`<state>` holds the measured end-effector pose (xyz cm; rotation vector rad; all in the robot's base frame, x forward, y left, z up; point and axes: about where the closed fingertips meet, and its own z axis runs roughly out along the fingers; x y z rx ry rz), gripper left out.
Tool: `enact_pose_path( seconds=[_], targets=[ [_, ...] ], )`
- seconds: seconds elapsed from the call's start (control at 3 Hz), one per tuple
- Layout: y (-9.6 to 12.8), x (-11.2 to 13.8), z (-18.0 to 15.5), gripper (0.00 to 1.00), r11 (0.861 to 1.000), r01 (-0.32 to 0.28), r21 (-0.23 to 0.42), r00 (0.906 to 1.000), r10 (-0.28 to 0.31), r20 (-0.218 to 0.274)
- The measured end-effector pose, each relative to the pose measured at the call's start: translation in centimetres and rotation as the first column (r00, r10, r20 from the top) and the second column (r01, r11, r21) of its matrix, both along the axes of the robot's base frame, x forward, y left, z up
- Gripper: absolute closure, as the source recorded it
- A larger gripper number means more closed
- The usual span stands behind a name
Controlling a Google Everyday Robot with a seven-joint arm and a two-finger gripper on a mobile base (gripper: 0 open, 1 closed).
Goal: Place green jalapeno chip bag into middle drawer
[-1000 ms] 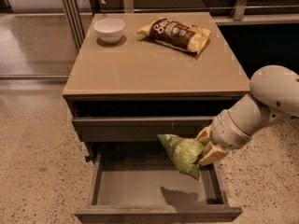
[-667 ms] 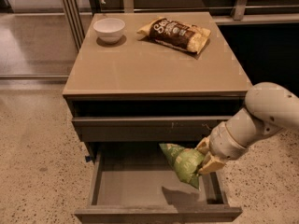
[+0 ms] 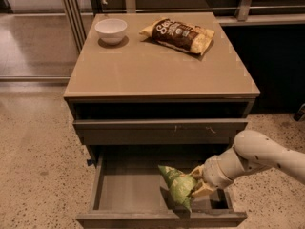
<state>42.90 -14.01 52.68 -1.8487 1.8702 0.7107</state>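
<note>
The green jalapeno chip bag hangs inside the open middle drawer, low over its flat bottom at the right of centre. My gripper is shut on the bag's right side, reaching in from the right on the white arm. The drawer is pulled out toward the camera, below a shut drawer front with pale scratch marks.
On the cabinet top stand a white bowl at the back left and a dark-brown-and-yellow chip bag at the back right. Speckled floor lies to the left and right of the cabinet. A glass partition stands at the far left.
My gripper has moved down and a little left with the green bag, lowering it deeper into the open drawer.
</note>
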Motion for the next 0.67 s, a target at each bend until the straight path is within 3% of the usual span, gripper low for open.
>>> enact_pose_path(
  seconds=[0.33,0.67],
  targets=[
    [0.0,0.0,0.0,1.0,1.0,0.0,-0.001,1.0,0.0,0.001],
    [-0.3,0.4,-2.0,1.0,0.999,-0.007,-0.043,0.9991,0.009,0.042]
  ],
)
